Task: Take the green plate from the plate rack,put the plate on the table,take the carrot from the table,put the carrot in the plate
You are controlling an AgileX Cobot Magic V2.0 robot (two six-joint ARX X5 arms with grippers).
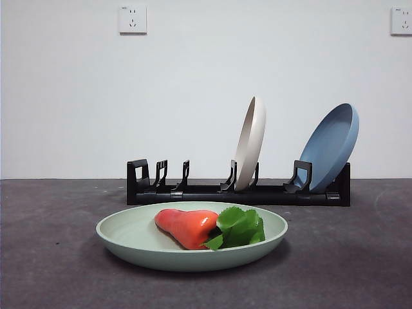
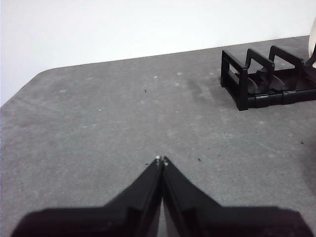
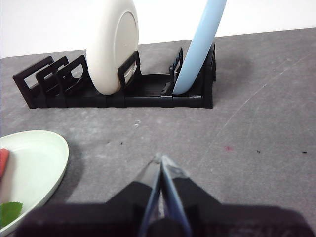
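The green plate (image 1: 132,239) lies flat on the table (image 1: 51,257), in front of the plate rack (image 1: 238,192). The carrot (image 1: 187,226) lies in the plate, its green leaves (image 1: 241,226) to the right. The right wrist view shows part of the plate (image 3: 34,163) and the rack (image 3: 148,91). My right gripper (image 3: 161,160) is shut and empty above bare table, to the right of the plate. My left gripper (image 2: 161,160) is shut and empty above bare table, near the rack's empty end (image 2: 256,79). Neither gripper shows in the front view.
A cream-white plate (image 1: 250,143) and a blue plate (image 1: 331,147) stand upright in the rack's right half; its left slots hold nothing. A white wall with two sockets (image 1: 132,19) stands behind the table.
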